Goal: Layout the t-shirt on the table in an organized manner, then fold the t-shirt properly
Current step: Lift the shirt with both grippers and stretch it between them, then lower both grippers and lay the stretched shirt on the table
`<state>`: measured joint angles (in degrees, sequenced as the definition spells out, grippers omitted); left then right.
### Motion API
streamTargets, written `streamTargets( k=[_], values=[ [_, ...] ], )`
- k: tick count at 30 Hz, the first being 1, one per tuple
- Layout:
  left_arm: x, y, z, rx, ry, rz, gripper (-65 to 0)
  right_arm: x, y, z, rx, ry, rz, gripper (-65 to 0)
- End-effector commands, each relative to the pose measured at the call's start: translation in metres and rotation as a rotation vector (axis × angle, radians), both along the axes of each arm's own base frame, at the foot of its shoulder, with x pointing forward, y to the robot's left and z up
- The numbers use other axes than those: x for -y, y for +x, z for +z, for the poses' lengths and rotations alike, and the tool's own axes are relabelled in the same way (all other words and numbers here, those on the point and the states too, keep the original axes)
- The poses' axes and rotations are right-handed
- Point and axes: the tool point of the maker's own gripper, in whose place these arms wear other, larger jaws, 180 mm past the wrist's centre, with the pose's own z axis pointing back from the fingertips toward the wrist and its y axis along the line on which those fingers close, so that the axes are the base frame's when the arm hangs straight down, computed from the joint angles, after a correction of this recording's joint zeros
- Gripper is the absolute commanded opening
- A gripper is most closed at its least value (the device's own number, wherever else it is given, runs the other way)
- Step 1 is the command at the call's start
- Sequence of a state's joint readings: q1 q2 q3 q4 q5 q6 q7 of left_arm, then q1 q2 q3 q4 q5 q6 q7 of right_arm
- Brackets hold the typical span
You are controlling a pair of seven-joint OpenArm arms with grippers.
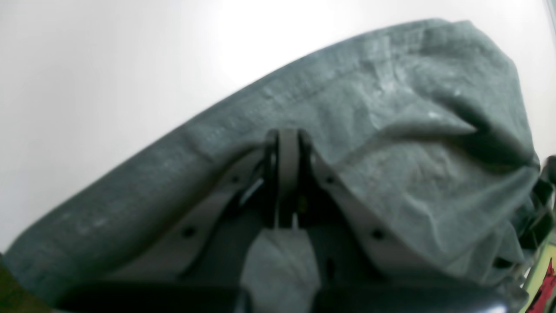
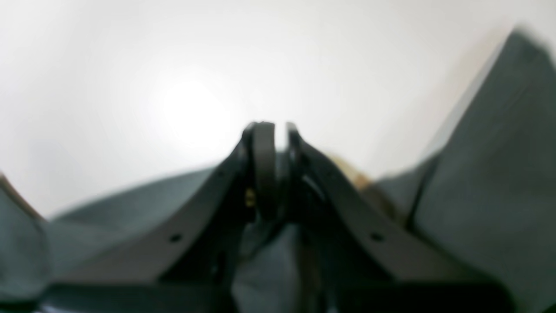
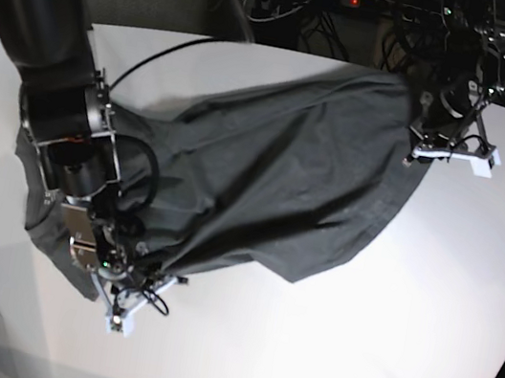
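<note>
One dark charcoal-grey cotton t-shirt (image 3: pixel 262 191) is stretched across the far half of the large matte white table (image 3: pixel 380 356), still bunched and wrinkled, not yet flat. It looks held this way so that the cloth can be pulled tight between two corners and then laid down in order.

Two grippers work on it. The left gripper (image 1: pixel 287 143), at the far edge of the table, has its jaws together, closed on nothing above the t-shirt, and no cloth hangs over its fingers. The right gripper (image 2: pixel 269 143), near the table's front edge, is nearly closed on an edge of the t-shirt. I judge that the spreading step is not finished.
</note>
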<state>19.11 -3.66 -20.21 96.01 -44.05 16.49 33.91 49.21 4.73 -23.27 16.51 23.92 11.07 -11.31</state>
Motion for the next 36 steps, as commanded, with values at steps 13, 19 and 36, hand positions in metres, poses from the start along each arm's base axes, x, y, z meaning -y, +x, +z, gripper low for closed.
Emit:
streamTargets(
  k=[13,19,36],
  values=[
    [0.011,0.070,0.059,0.205,-0.002,-0.028,-64.5,-0.093,-0.036,0.076,0.119,0.059,0.264,-62.0],
    [0.047,0.131,0.063,0.231,-0.036,-0.119,-64.5,-0.050,-0.053,0.065,0.108,-0.013,0.245,-62.0],
    [0.003,0.160,-0.025,0.018,0.208,-0.045,-64.4,0.055,-0.068,0.047,0.071,-0.048,0.093,-62.0]
  ],
)
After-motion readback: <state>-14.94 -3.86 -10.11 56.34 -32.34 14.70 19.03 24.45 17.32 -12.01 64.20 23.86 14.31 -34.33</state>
